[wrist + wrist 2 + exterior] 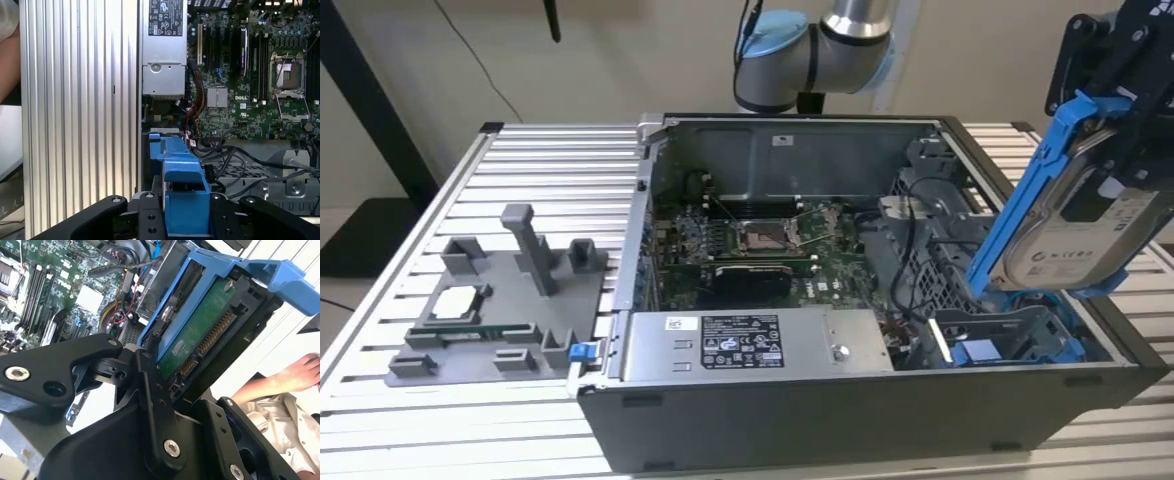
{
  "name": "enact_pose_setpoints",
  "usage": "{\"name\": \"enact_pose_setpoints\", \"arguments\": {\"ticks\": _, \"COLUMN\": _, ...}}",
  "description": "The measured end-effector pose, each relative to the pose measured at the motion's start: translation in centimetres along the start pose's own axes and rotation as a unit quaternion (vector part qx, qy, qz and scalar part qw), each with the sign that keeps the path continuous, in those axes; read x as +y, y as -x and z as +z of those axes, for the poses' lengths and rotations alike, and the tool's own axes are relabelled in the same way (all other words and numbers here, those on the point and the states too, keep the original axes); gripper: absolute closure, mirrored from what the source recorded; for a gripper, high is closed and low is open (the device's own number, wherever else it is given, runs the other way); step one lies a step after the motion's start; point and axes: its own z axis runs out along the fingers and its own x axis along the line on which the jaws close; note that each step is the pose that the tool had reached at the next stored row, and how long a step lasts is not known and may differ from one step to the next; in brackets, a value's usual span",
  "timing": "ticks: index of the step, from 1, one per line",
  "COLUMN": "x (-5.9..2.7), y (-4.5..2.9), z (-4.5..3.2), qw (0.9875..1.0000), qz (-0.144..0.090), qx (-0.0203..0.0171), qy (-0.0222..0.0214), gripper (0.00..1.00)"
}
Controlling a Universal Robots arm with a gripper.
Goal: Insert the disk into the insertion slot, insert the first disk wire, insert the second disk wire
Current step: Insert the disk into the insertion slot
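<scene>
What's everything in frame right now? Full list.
table: 1, silver slatted, under everything
computer case: 1, dark grey, open, on table
motherboard: 1, green, inside case
power-supply box: 1, silver, inside case, beside motherboard
drive cage: 1, grey, in case, exterior view's right
second drive: 1, blue-fronted, in cage
parts fixture: 1, grey, on table, exterior view's left
disk: 1, silver in blue carrier, held tilted above cage
person's arm: 1, in second wrist view
robot arm: 1, silver and blue, over case's far wall
pincer: 1, black, shut on disk
</scene>
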Motion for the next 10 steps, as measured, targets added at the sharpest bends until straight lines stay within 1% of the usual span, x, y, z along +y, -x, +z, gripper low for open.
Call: {"name": "enact_pose_setpoints", "arguments": {"ticks": 10, "x": -0.01, "y": 0.0, "z": 0.3, "qw": 1.0, "qz": 0.0, "qx": 0.0, "qy": 0.0, "gripper": 1.0}}
